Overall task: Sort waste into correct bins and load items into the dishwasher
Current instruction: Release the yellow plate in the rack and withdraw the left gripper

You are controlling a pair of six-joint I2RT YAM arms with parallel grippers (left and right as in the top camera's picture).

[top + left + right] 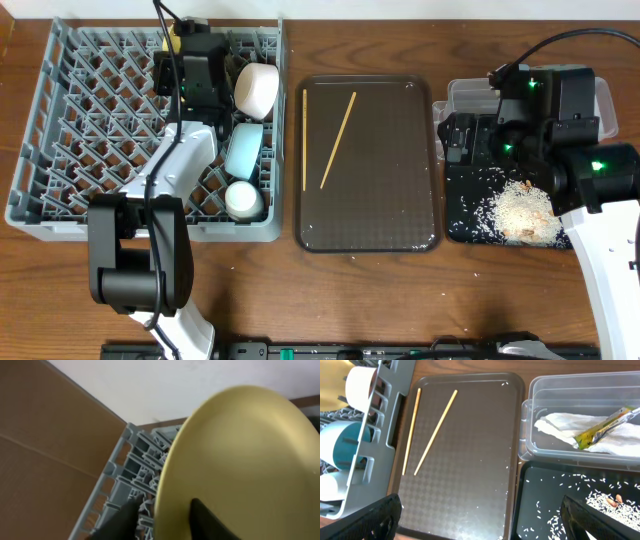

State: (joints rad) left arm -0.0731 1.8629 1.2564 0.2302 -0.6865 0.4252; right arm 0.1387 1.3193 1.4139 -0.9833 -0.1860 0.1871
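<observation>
From overhead, the grey dish rack fills the left of the wooden surface. The left arm reaches across it and covers all but a sliver of the yellow plate at the far wall. Down the rack's right side sit a white bowl, a light blue bowl and a small white cup. Just beside the rack, the brown serving tray carries two chopsticks, apart, one slanted. The right arm hangs over the clear tub and hides its contents. The black tray next to it holds rice scraps.

The left wrist view is mostly plate, standing on edge in the rack. The left gripper straddles its rim, one finger on the face and one behind. I cannot tell whether they press on it.

In the right wrist view, the right gripper is spread wide with nothing between its fingers. It hangs above the line where the serving tray meets the black tray. Only this view looks into the tub, where a crumpled napkin lies with the sachet wrapper on top.
</observation>
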